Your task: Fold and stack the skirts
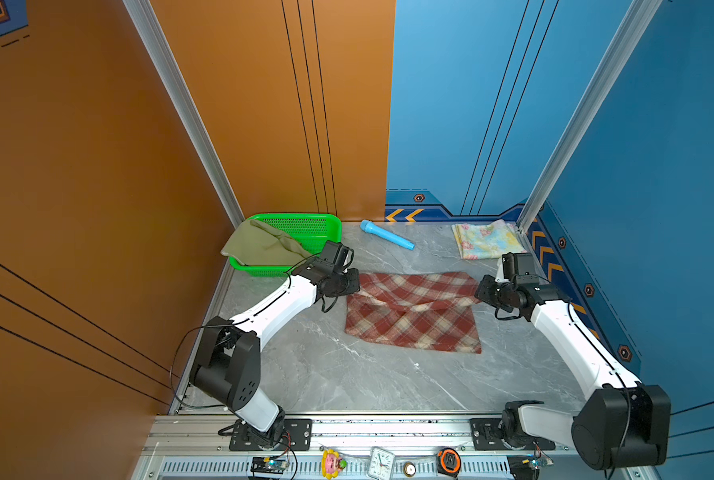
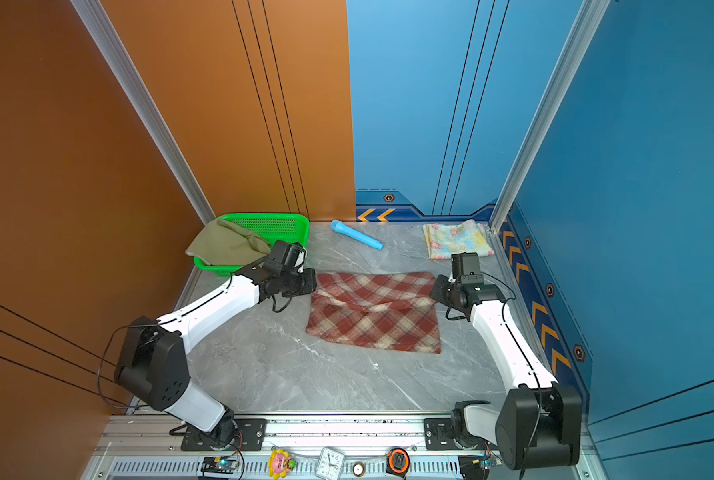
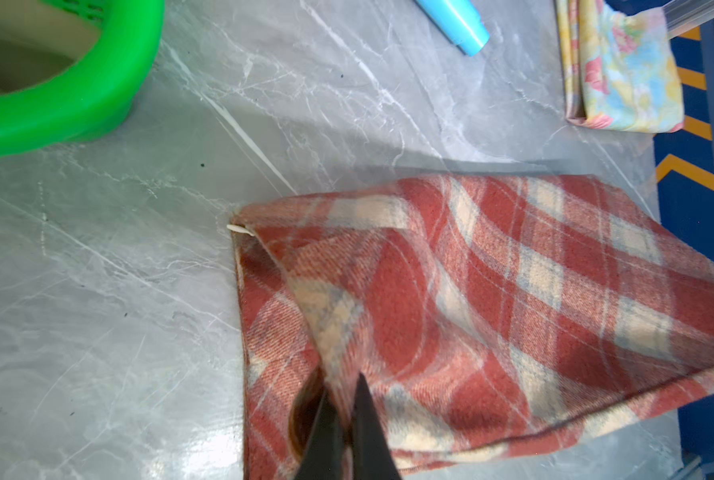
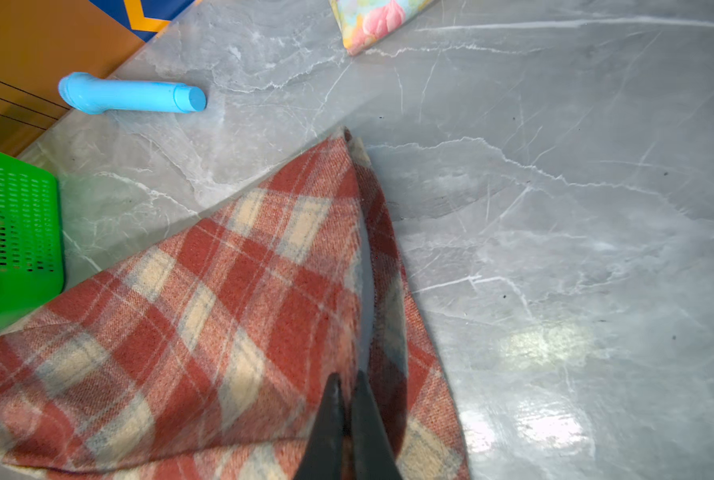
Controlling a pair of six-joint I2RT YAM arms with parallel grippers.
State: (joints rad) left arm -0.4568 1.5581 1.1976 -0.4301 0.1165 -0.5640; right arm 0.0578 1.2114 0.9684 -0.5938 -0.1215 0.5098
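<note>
Red-and-cream plaid cloth skirt (image 1: 413,320) (image 2: 374,318): lies spread wide in the middle of the bench in both top views. Its near part is flat. Its far layer is raised at both side ends, and that layer's edge sags in a curve between them.
Left tool (image 1: 356,289) (image 3: 344,392): at the plaid skirt's left end. In the left wrist view its two black fingers are closed together on a pinch of plaid cloth, which is drawn up off the bench into a ridge.
Right tool (image 1: 480,291) (image 4: 348,378): at the plaid skirt's right end. In the right wrist view its black fingers are closed on the cloth's edge, where two layers part slightly.
Pastel blue-and-yellow cloth skirt with pink flowers (image 1: 486,240) (image 2: 457,240): folded into a small rectangle at the far right corner of the bench, apart from the plaid skirt.
Plain olive-green cloth skirt (image 1: 263,247) (image 2: 226,245): crumpled in the basket, spilling over its left rim.
Green plastic mesh basket (image 1: 330,224) (image 2: 301,224): at the far left corner, just behind the left arm's wrist.
Light-blue plastic tube (image 1: 386,235) (image 2: 357,235): lies on its side near the far edge, between the basket and the flowered skirt, touching neither.
Grey marbled bench (image 1: 347,374): carries all of these.
</note>
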